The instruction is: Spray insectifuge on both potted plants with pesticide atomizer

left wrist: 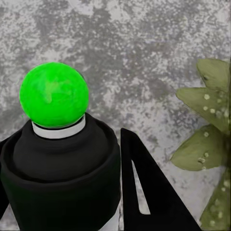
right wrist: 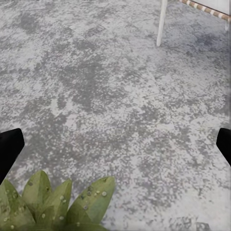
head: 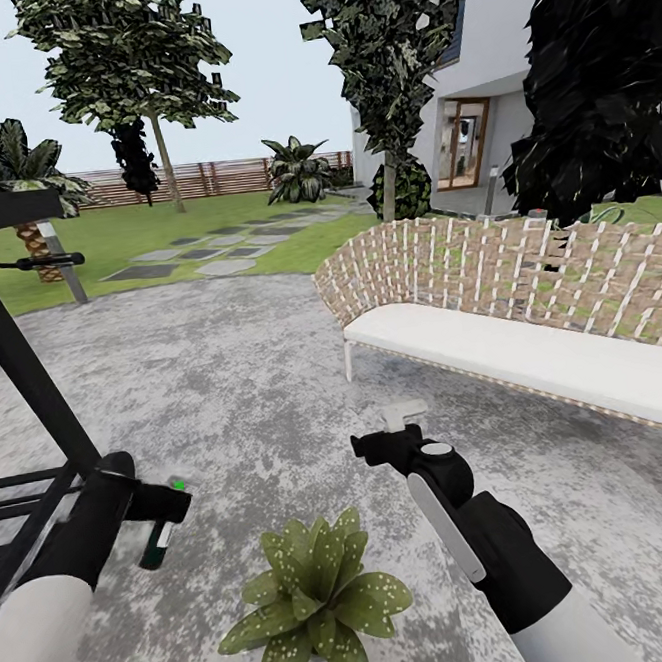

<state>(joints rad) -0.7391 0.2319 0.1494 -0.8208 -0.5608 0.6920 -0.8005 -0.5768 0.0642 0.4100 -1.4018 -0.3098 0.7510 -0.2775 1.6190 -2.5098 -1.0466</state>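
Green-tipped pesticide atomizer (left wrist: 60, 144), seemingly in left pincer (head: 160, 532).

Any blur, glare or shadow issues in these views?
Head view: flat light, no cast shadow under the plant; trees render blocky. Left wrist: bottle looms large with a soft-edged green tip. Right wrist: patio mottled, no glare.

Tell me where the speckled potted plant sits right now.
In the head view the speckled potted plant sits low and central on the grey stone patio, between the left hand and right hand.
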